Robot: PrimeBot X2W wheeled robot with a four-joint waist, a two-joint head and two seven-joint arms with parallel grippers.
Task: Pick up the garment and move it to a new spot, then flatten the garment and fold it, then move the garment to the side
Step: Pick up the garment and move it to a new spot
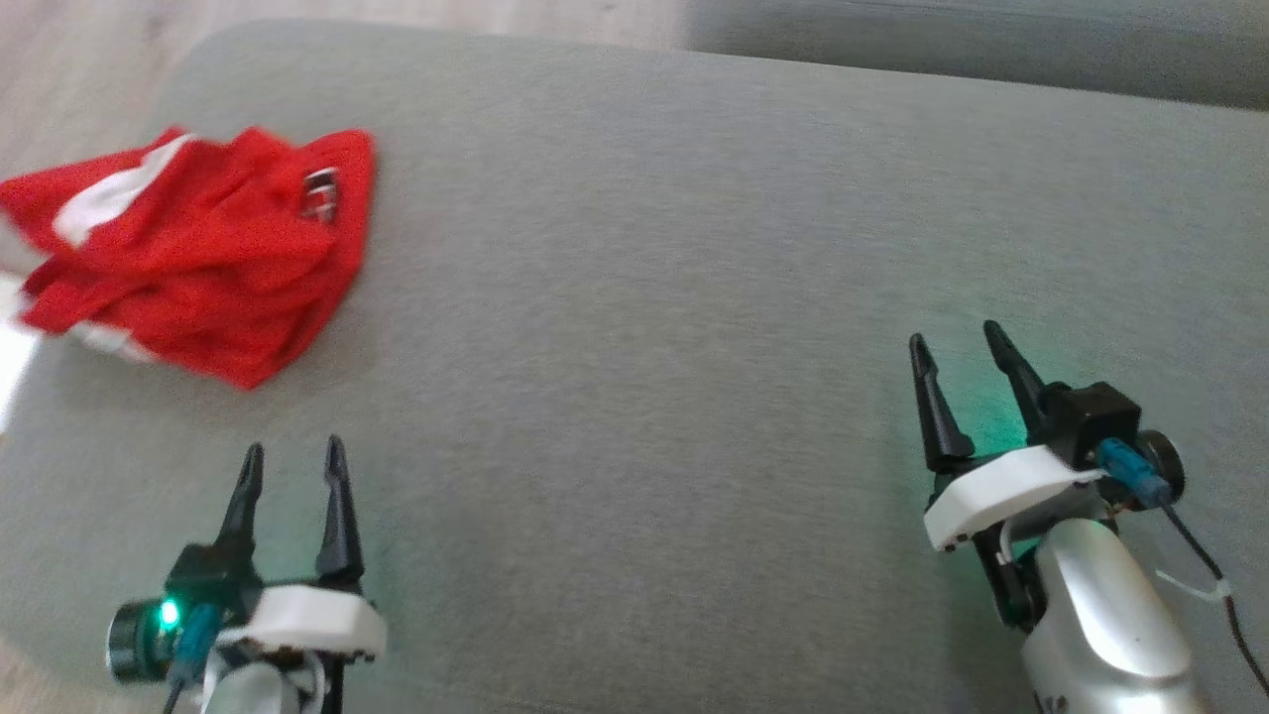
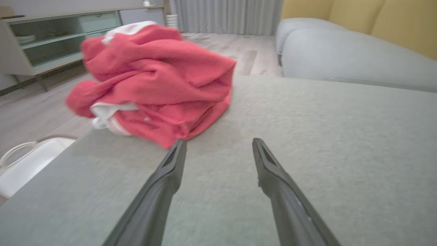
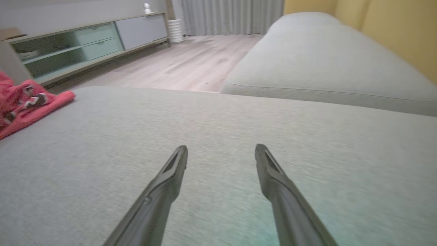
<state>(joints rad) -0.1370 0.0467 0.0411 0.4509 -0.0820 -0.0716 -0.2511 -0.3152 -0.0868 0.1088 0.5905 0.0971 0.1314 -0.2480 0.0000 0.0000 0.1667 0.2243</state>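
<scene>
Lying crumpled at the cushion's (image 1: 694,248) far-left corner, the garment (image 1: 198,248) looks untouched; left gripper (image 1: 294,443) and right gripper (image 1: 954,333) are empty, fingers apart.

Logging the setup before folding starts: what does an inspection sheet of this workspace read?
Surface: grey fabric cushion, flat.
Job's things: red garment crumpled near the cushion's left edge, white trim showing.
Clutter: white container below that edge.
Grippers: left gripper open, empty, just short of the garment; right gripper open, empty, far from it.
Cables: black cable at the right wrist.
Surroundings: sofa, low cabinet, curtain, wooden floor.
</scene>
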